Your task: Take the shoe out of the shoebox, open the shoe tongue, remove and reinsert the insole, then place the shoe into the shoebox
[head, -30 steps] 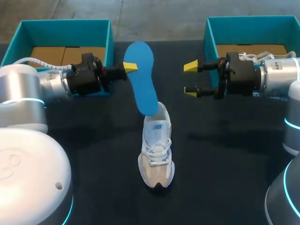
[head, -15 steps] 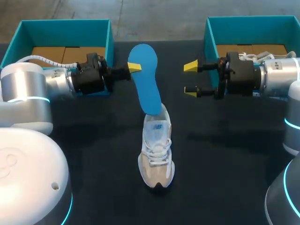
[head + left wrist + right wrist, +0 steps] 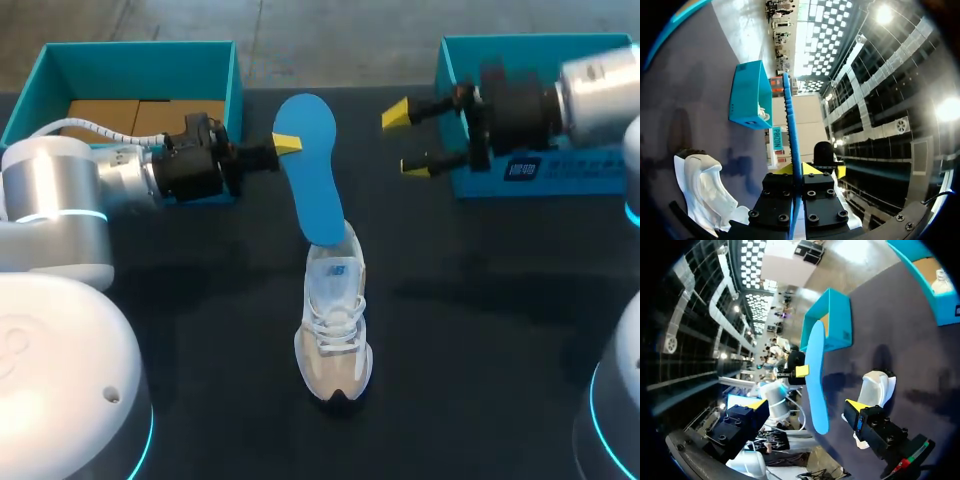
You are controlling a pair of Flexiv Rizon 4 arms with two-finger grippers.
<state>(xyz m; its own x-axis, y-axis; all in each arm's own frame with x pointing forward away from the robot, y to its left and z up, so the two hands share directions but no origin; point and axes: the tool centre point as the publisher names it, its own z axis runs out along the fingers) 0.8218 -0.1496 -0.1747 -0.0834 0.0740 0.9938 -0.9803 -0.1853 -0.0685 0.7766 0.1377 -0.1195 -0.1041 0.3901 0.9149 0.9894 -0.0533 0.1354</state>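
- Insole (image 3: pixel 308 165) is up off the counter (image 3: pixel 480 330), its low tip tucked into the heel opening of the shoe (image 3: pixel 335 320), which sits mid-counter.
- Left fingers (image 3: pixel 287 144) are clamped on its edge near the wide end. Right fingers (image 3: pixel 395 115) are spread and empty, over by the right box (image 3: pixel 540 175).
- My guess: feed the tip toward the toe, keep it lined up, and pin the shoe so it doesn't skid.
- Shoe's toe points at the robot and its long axis runs near-to-far. The insole's nearly matches, with the far end leaning left.
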